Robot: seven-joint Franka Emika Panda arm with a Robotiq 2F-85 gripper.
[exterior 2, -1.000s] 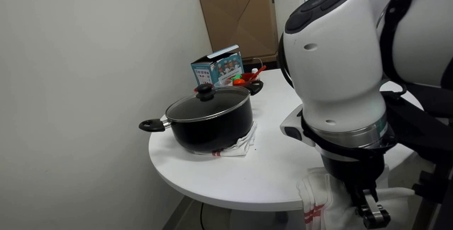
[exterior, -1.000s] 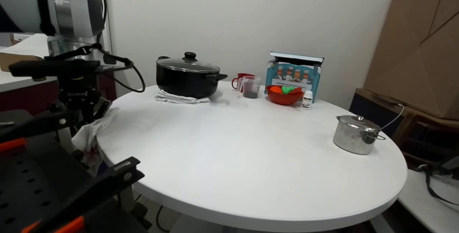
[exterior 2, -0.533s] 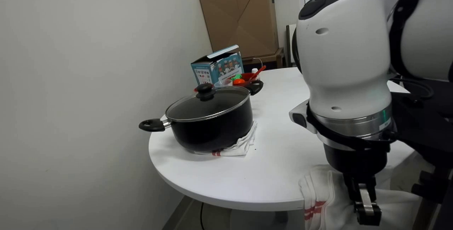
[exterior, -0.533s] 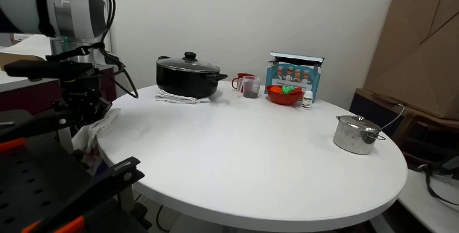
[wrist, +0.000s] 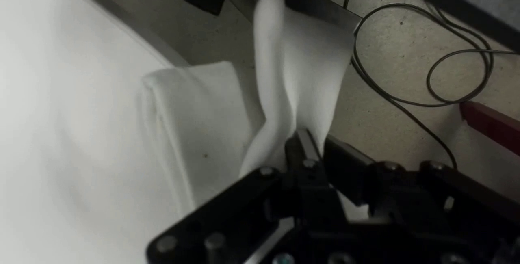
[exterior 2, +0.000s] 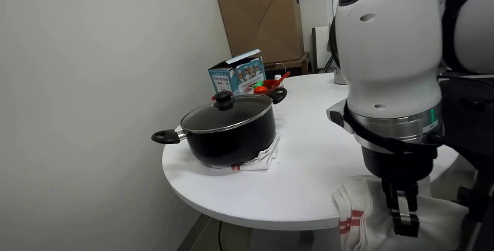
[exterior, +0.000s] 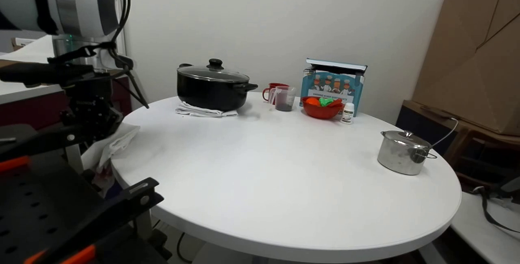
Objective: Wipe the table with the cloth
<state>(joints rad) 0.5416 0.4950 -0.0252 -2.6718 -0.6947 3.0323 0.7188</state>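
Note:
A white cloth with red stripes lies partly on the rim of the round white table and partly hangs over its edge. In an exterior view its folded end rests on the table at the left. My gripper points down at the table edge, in front of the cloth. In the wrist view the gripper is shut on the cloth, which comes out between the fingers. Another fold of the cloth lies over the table edge beside the fingers.
A black lidded pot stands on another folded cloth. Behind are a red mug, measuring cup, red bowl, small bottle and blue box. A steel pot stands near the far rim.
My gripper has shifted up and the wrist stands more upright in an exterior view. The cloth has moved with it, a little further onto the table.

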